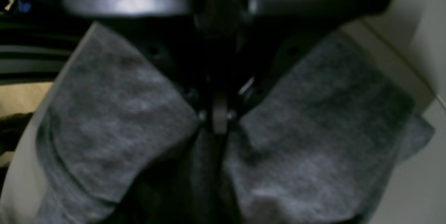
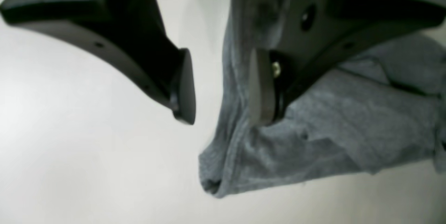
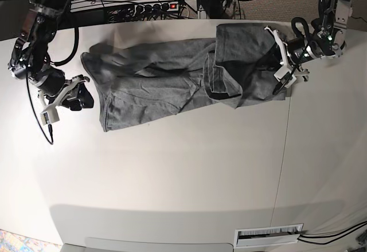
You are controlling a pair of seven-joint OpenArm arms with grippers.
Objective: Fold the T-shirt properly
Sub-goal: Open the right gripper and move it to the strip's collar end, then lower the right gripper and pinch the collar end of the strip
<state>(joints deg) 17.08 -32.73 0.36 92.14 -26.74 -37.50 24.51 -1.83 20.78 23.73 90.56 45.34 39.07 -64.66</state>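
The heather-grey T-shirt point(image 3: 160, 74) lies crumpled and stretched sideways across the far part of the white table point(image 3: 172, 166). Its right part is folded over itself. My left gripper point(image 3: 276, 63) is at the shirt's right end. In the left wrist view it point(image 1: 219, 119) is shut on a pinch of the grey fabric point(image 1: 115, 112). My right gripper point(image 3: 82, 93) is open beside the shirt's left edge. In the right wrist view its jaws point(image 2: 223, 90) stand apart, and shirt fabric point(image 2: 331, 130) lies against and behind one finger point(image 2: 259, 88). Nothing is clamped.
A power strip with cables point(image 3: 155, 6) lies along the table's far edge. A seam point(image 3: 284, 149) runs down the table at the right. A vent grille point(image 3: 268, 235) sits near the front edge.
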